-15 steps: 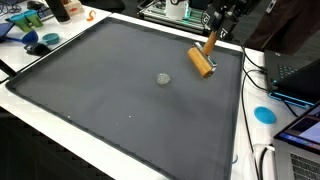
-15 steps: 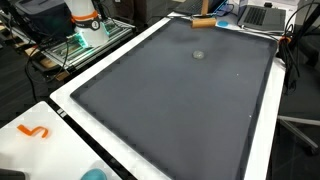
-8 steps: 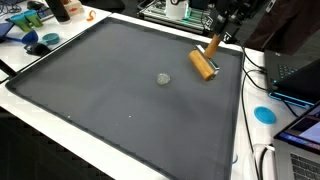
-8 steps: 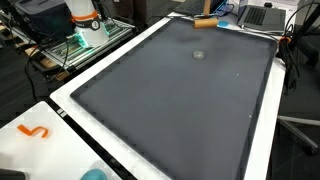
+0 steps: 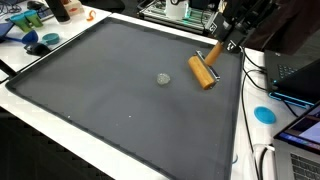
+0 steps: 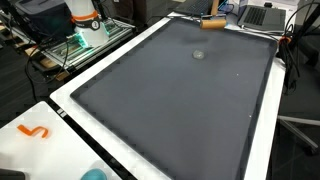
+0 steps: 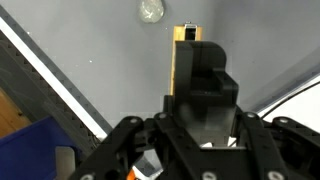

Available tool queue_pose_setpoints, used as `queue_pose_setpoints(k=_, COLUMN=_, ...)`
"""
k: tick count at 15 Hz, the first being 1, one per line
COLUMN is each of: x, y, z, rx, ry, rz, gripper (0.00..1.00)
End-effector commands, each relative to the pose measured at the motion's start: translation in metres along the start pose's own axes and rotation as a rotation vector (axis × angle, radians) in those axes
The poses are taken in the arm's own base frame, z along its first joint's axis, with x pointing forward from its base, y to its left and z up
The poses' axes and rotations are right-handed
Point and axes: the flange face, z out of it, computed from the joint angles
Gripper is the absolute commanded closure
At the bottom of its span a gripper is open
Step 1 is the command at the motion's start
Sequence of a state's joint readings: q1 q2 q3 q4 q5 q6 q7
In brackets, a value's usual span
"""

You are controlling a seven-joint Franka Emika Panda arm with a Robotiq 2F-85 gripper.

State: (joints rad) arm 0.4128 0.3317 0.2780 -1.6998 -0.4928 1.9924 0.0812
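The big dark grey rubbery mat (image 5: pixel 90 110) covers most of the white table (image 6: pixel 55 150). Nearest along it, about at the mat's middle, sits a small pale grey lump (image 5: pixel 163 78), flattened like putty and well apart from everything else. Further on, toward the mat's far corner, is the wooden roller (image 5: pixel 202 71). Its tan barrel hangs over the mat, well clear of it, and its wooden handle (image 5: pixel 213 52) slants up and away. At the handle's far end, near the mat's far edge, the black claw (image 5: pixel 226 38) is pinched narrow around it. The wrist view shows the wood just ahead of the claw.

To my eye the roller is light and stiff, and its barrel is free to spin, so a hold there would slip. The handle looks the sound place to grip, though the wood might twist in the claw if it were pressed down hard
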Motion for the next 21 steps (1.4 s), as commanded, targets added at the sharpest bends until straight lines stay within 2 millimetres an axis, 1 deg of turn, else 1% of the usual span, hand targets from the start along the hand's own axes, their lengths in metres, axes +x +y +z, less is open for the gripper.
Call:
queue_pose_setpoints(k=1, x=0.017, y=0.012, z=-0.004, rx=-0.022, ry=-0.006, rz=0.037, gripper=0.76)
queue_pose_setpoints(k=5, x=0.027, y=0.033, z=-0.004, rx=-0.004, ry=0.017, rz=0.076, gripper=0.76)
queue_pose_setpoints(k=9, x=0.030, y=0.055, z=-0.001, rx=0.012, ry=0.024, rz=0.119, gripper=0.76)
queue_pose_setpoints(k=12, x=0.028, y=0.069, z=0.000, rx=0.038, ry=0.025, rz=0.153, gripper=0.76)
queue_pose_setpoints(k=16, x=0.020, y=0.089, z=0.001, rx=0.104, ry=0.007, rz=0.204, gripper=0.76)
queue_pose_setpoints(k=21, x=0.012, y=0.111, z=0.008, rx=0.172, ry=-0.044, rz=0.256, gripper=0.76)
